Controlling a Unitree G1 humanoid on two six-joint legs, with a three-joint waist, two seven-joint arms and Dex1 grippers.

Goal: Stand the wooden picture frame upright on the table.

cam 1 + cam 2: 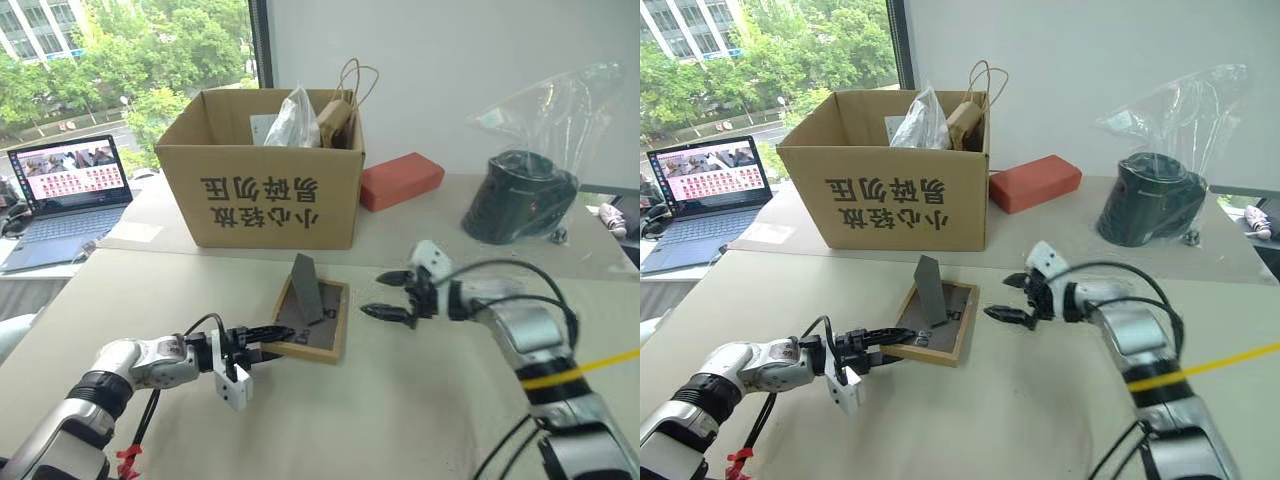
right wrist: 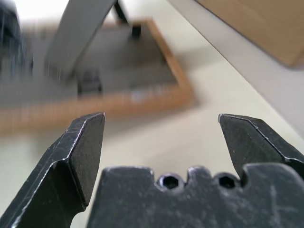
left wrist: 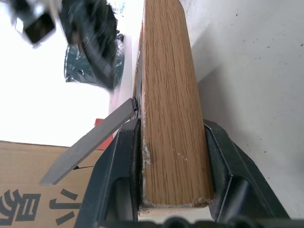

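On the table (image 1: 420, 400), left gripper (image 1: 272, 338) clamps wooden picture frame (image 1: 318, 322).

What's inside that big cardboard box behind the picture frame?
Sticking out of the cardboard box are a clear plastic bag and a brown paper bag with looped handles. Anything deeper is hidden by the box walls.

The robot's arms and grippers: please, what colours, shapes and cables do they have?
Both arms are rounded silver metal with black joints and loose black cables. The left gripper and right gripper each have two black pointed fingers and a white block at the wrist. The right arm wears a yellow band; the left has a red tie.
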